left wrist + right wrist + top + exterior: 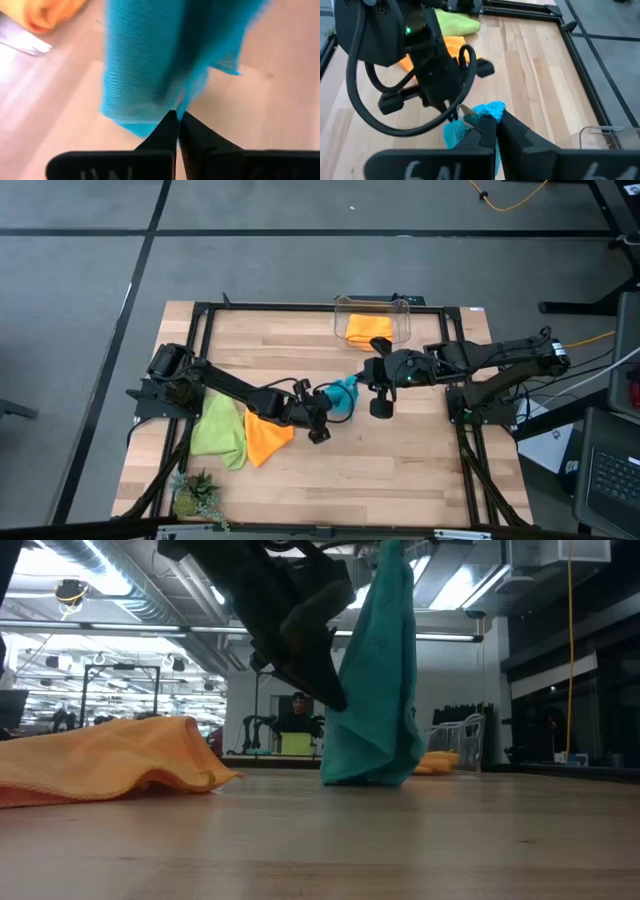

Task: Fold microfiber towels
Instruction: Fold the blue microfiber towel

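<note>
Turquoise microfiber towel (pixel 375 680): hangs mid-tabletop (pixel 400 460), bottom edge brushing wood.
Right end effector (pixel 492 131): clenched on towel's top.
Left end effector (pixel 176 120): clenched on its lower edge.
Nearby: orange towel (pixel 266 438), lime-green towel (pixel 220 432).

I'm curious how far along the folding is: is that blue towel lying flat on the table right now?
No. In the low view the turquoise towel hangs down from above, with only its bottom edge touching the table.
</note>
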Robot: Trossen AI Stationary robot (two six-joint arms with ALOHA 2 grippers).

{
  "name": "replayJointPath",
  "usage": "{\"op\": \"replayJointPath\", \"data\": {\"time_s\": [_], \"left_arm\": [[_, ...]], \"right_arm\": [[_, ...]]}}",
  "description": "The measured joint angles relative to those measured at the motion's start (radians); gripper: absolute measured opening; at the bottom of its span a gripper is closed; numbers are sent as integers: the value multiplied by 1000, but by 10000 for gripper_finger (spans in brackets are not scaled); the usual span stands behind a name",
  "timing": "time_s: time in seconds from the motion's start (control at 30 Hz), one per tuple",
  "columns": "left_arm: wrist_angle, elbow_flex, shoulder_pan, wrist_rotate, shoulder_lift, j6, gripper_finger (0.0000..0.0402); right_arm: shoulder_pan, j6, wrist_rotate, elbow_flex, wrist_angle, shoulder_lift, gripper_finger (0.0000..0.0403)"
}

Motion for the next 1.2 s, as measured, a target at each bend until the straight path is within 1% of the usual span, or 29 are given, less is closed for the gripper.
{"op": "replayJointPath", "data": {"time_s": [0.07,0.23,0.33,0.43,0.57,0.67,0.73,0.93,1.0,1.1,1.13,1.2], "left_arm": [[-5,0,0,-37,0,3,1],[-30,0,-15,-41,-26,27,0],[-107,0,-32,-59,-58,23,0],[-205,0,-43,-123,-95,-19,0],[-261,0,-47,-181,-156,-39,0],[-264,7,-52,-219,-218,9,0],[-264,30,-61,-247,-264,60,0],[-263,120,-102,-379,-381,236,0],[-264,138,-113,-408,-405,262,0],[-270,142,-129,-412,-429,271,0],[-271,142,-136,-410,-433,271,0],[-277,142,-148,-406,-436,254,0]], "right_arm": [[0,3,0,0,-8,0,7],[0,22,2,0,-81,0,7],[0,61,2,0,-174,0,7],[0,118,2,0,-299,0,7],[0,218,2,0,-428,-1,7],[0,268,3,0,-484,-1,7],[0,290,3,0,-507,-1,7],[1,296,3,0,-522,-1,7],[1,296,2,0,-521,-1,7],[8,322,-3,0,-519,-1,7],[12,348,-21,0,-519,-1,7],[32,390,-99,3,-518,-1,7]]}}
